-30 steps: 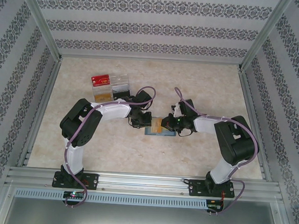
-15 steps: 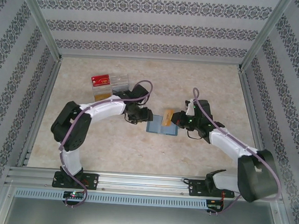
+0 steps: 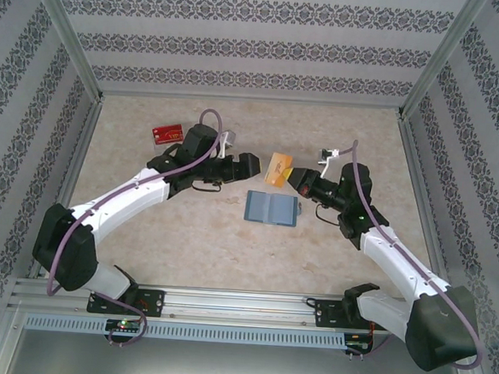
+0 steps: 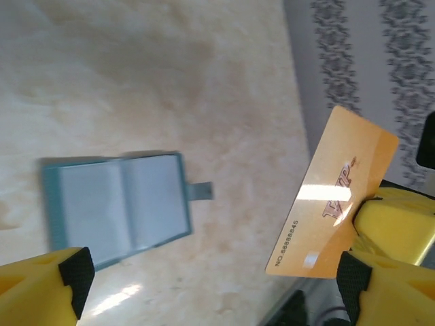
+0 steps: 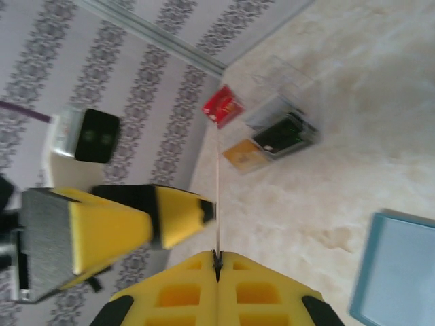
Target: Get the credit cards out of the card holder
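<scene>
As we read it, change: left claw [image 4: 211, 282] goes from pinched to wide apart and backs away from the card holder [image 3: 271, 208].
right claw [image 5: 217, 257]: clamped on one gold credit card [image 3: 278, 168], now raised clear.
card holder: open, flat on table [image 3: 228, 254].
task: one card out; we judge handing it to the left claw comes next.

Gold credit card [image 3: 278, 168] aloft; blue-grey card holder [image 3: 271, 209] lies open
</scene>
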Motion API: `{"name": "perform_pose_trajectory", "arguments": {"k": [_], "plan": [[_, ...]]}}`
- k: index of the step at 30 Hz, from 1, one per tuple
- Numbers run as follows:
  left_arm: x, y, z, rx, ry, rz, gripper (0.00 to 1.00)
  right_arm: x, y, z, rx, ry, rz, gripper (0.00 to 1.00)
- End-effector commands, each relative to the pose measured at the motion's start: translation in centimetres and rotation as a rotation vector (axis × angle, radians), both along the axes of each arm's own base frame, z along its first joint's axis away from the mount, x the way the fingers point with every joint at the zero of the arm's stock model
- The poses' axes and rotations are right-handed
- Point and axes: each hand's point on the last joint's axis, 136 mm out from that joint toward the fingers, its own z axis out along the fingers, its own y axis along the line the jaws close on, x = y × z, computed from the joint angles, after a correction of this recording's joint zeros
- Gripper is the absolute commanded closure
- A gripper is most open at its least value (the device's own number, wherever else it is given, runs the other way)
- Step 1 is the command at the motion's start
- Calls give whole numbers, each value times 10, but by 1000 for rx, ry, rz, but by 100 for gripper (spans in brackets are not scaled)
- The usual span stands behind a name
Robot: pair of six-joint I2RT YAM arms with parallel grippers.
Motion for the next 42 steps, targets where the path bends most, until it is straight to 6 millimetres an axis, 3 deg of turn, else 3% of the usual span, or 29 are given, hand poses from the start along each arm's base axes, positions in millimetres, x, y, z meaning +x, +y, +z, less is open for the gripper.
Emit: {"name": "perform_pose_trajectory", "arguments": {"k": [1,6,9,18,22,25,26,28,32,36,38,42], "plan": [[-2,-27,56,-251,-105,-109,6,-2,8,32,131,-48,55,100],[-1,-34,75,-350,-135,-133,9,-5,13,41,182,-39,91,100],[-1,-39,80,-390,-130,-155,17,-7,14,45,198,-36,103,100],[0,-46,81,-431,-119,-186,60,-10,16,45,209,-20,128,100],[1,-44,79,-415,-124,-191,83,-10,16,39,199,-4,125,100],[1,-41,76,-388,-127,-191,94,-8,15,32,177,14,118,100],[2,-39,73,-369,-125,-185,97,-7,14,27,162,26,111,97],[3,-31,68,-317,-139,-169,100,-5,12,15,117,61,90,79],[10,1,53,-100,-200,-98,100,-2,-1,-16,-15,122,13,33],[15,53,40,236,-240,-14,100,-2,-15,-39,-144,164,-36,11],[17,75,46,391,-268,-10,100,-2,-21,-43,-177,156,-51,3],[23,104,60,556,-355,-48,100,0,-34,-48,-231,128,-97,2]]}}
